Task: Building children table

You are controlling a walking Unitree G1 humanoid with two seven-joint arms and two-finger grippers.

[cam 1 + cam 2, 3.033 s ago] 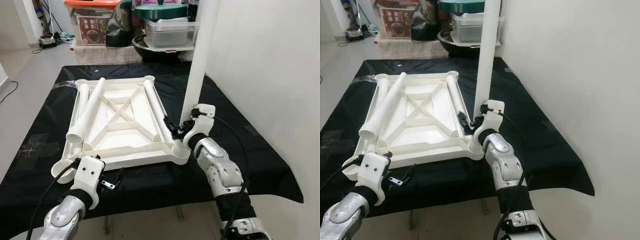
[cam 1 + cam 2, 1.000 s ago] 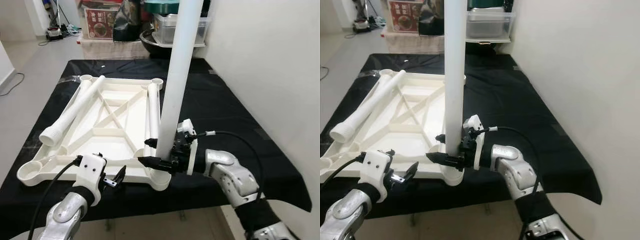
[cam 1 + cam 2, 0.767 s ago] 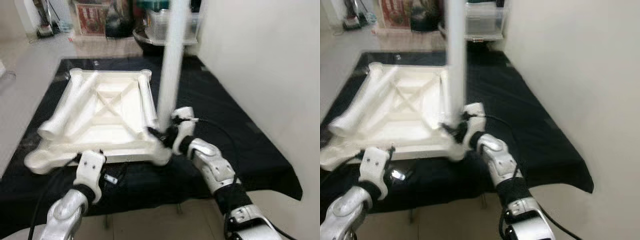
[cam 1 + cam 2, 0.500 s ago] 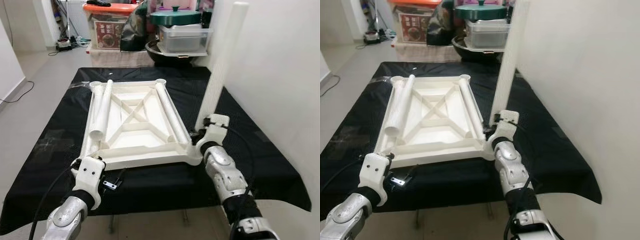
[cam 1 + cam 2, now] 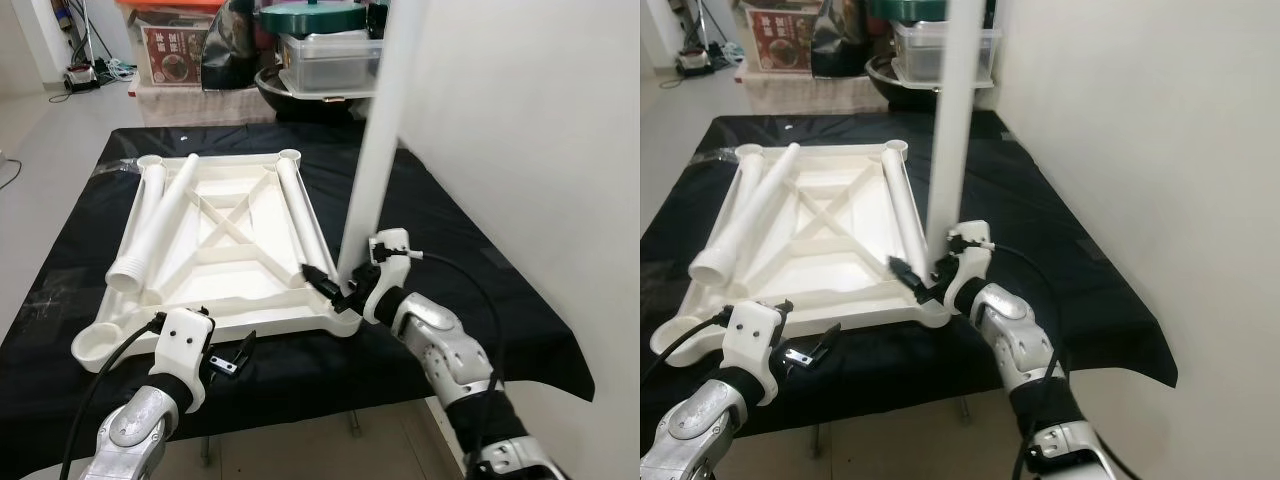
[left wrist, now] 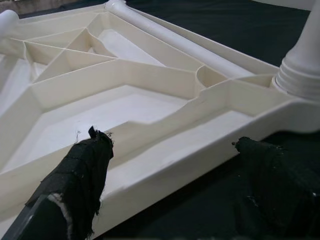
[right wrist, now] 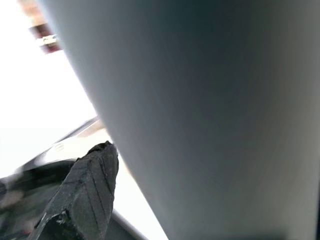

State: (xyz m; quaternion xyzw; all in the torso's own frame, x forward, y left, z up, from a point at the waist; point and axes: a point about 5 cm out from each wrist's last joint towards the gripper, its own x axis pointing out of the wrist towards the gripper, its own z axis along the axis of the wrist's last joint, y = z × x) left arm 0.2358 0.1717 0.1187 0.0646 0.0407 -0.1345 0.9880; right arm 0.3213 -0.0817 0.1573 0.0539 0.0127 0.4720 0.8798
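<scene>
A white children's table top lies upside down on a black-covered table. One white leg stands upright in its near right corner socket. My right gripper is shut on that leg just above the socket, and one black finger shows beside it. Three more legs lie inside the frame: two at the left and one along the right rib. The near left corner socket has nothing in it. My left gripper is open, just in front of the table top's near edge.
The black cloth's front edge is close to me. A white wall runs along the right side. Behind the table stand a clear box, a green-lidded pot and a red-lidded bin. Bare floor lies at the left.
The view swings between frames. The right gripper keeps its hold on the leg, which leaned right half a second ago and now stands straighter. The left gripper stays open by the near edge.
</scene>
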